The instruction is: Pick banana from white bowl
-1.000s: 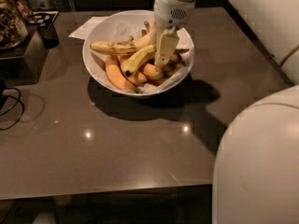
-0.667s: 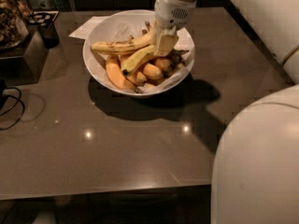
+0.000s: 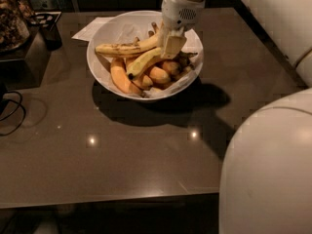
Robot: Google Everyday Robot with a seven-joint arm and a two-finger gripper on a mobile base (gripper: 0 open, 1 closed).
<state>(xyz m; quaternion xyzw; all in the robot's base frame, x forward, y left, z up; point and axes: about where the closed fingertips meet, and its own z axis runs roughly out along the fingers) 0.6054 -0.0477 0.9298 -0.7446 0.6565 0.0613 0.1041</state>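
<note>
Although the gripper (image 3: 171,45) is set low inside the white bowl (image 3: 105,35), over the part of the heap lying towards 2 o'clock from the bowl's centre, it cannot be told whether the jaws are closed on anything, since the contact is hidden by the gripper's own body. The banana (image 3: 145,62), greenish-yellow and clean-skinned, is found on top of the pile, its long axis run from about 2 o'clock, where its upper end passes under the gripper, down to about 8 o'clock, where its dark tip is turned towards the bowl's wall. Only part of its length is thus laid out away from the jaws on the 8 o'clock side. Any hold would be taken nearer the middle than the end, though the free end may be expected to droop when lifted. A speckled yellow banana (image 3: 122,48) is laid just beside it on the 11 o'clock side, running roughly from 9 to 3 o'clock, and its right end also reaches the gripper — it could be caught up by mistake. Plump orange bananas (image 3: 119,77) are packed beneath. The bowl is stood on the dark worktop (image 3: 122,155), towards 12 o'clock.
</note>
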